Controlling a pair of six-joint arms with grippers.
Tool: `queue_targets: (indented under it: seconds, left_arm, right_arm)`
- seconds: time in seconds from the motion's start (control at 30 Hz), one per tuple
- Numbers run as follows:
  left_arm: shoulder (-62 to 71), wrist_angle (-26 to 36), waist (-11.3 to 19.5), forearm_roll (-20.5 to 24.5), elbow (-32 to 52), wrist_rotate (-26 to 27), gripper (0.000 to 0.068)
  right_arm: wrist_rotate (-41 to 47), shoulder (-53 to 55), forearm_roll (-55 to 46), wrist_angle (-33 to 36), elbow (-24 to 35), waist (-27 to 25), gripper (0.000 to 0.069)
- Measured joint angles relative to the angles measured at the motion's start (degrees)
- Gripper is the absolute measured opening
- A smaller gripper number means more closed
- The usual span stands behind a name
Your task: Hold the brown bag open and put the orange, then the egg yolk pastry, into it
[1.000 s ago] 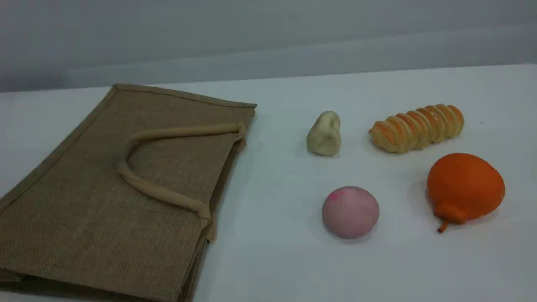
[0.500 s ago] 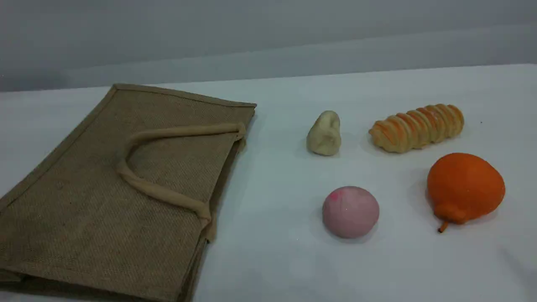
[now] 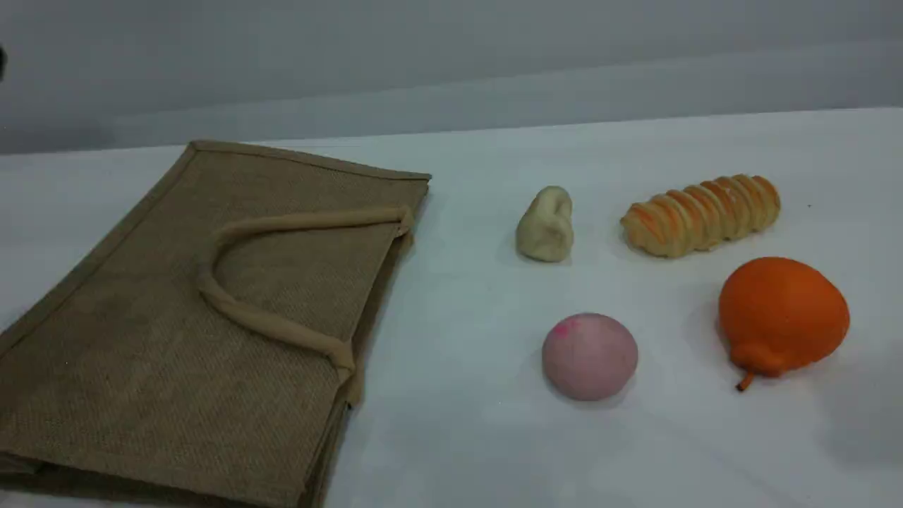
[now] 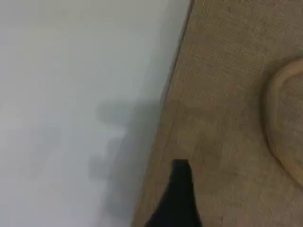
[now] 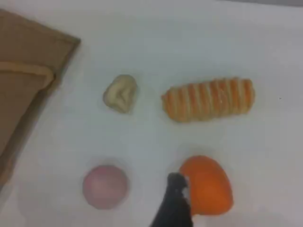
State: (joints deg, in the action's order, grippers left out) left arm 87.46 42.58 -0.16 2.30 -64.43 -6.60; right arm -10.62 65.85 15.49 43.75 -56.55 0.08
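Observation:
The brown bag [image 3: 211, 317] lies flat and closed on the table's left, with its beige handle [image 3: 268, 324] resting on top. At the right the orange [image 3: 783, 314] sits with its stem toward the front. The egg yolk pastry [image 3: 545, 226] is in the middle, further back. The left gripper's dark fingertip [image 4: 180, 175] hovers over the bag's edge [image 4: 227, 94], holding nothing. In the right wrist view the right gripper's fingertip [image 5: 176, 189] hangs above the table just left of the orange [image 5: 210, 187], also holding nothing. Only a sliver of the left gripper shows in the scene view.
A smooth pink ball [image 3: 589, 356] lies in front of the pastry, left of the orange. A long orange-striped bread roll [image 3: 702, 214] lies behind the orange. A grey wall stands behind the white table [image 3: 458, 423].
A dark sliver has appeared at the scene view's upper left edge, and a shadow has spread over the table's lower right. The bag and the foods have not moved.

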Motion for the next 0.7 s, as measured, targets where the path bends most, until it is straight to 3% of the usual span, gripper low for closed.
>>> queue_targets:
  seconds: [0.17, 0.4, 0.7]
  left_arm:
    - [5.9, -0.4, -0.7, -2.3, -3.3, 0.3, 0.0583]
    - [13.7, -2.7, -5.2, -2.3, -7.6, 0.3, 0.0583]
    - [24.0, -3.0, -7.4, -5.1, -13.0, 0.1, 0.0583]
  right_arm:
    - [0.0, 1.9, 0.0, -1.7, 0.0, 0.0, 0.0565]
    - [0.0, 3.5, 0.0, -1.7, 0.0, 0.0, 0.0565]
    - [0.0, 3.5, 0.0, -1.3, 0.0, 0.0, 0.0565]
